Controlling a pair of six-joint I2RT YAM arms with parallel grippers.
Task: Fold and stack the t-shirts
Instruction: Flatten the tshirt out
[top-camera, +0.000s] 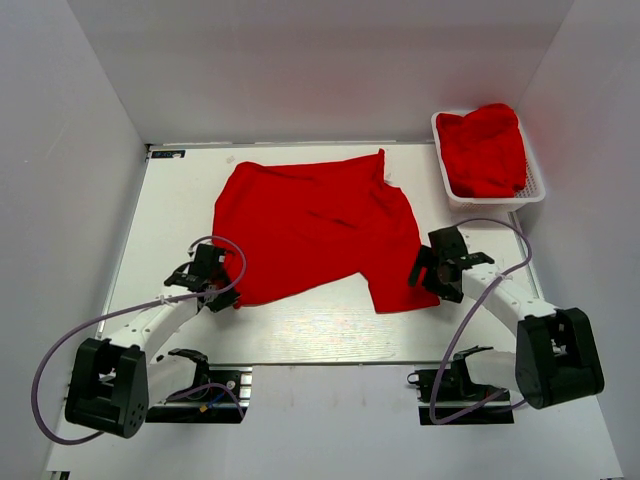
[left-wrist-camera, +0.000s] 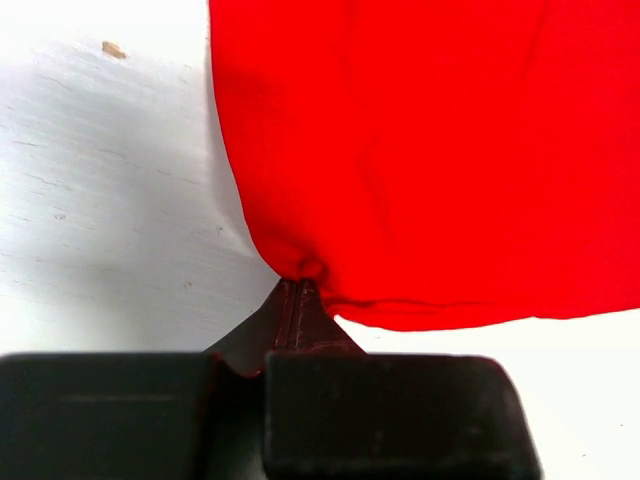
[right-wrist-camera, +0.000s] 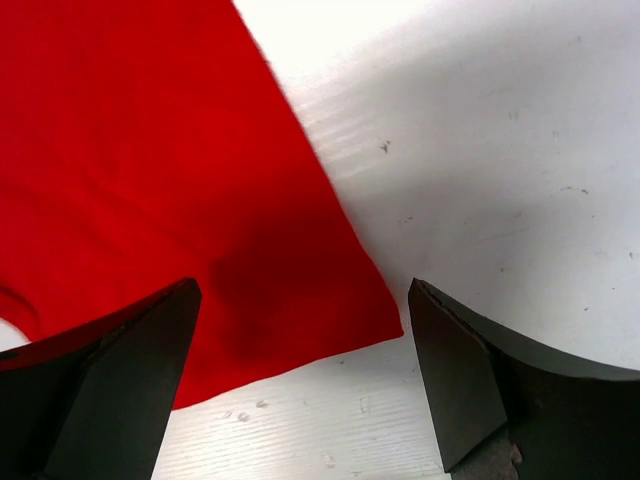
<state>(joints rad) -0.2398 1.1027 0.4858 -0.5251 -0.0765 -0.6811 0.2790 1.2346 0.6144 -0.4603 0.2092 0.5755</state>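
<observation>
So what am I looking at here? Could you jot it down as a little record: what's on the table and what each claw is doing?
table: white, one shirt laid out on it
spread t-shirt: red, lying mostly flat, not yet folded
left gripper: shut, pinching the shirt's near left corner
right gripper: open, jaws either side of the shirt's near right corner, not gripping
basket: white mesh, at the far right
basket contents: bunched red fabric, number of shirts unclear
</observation>
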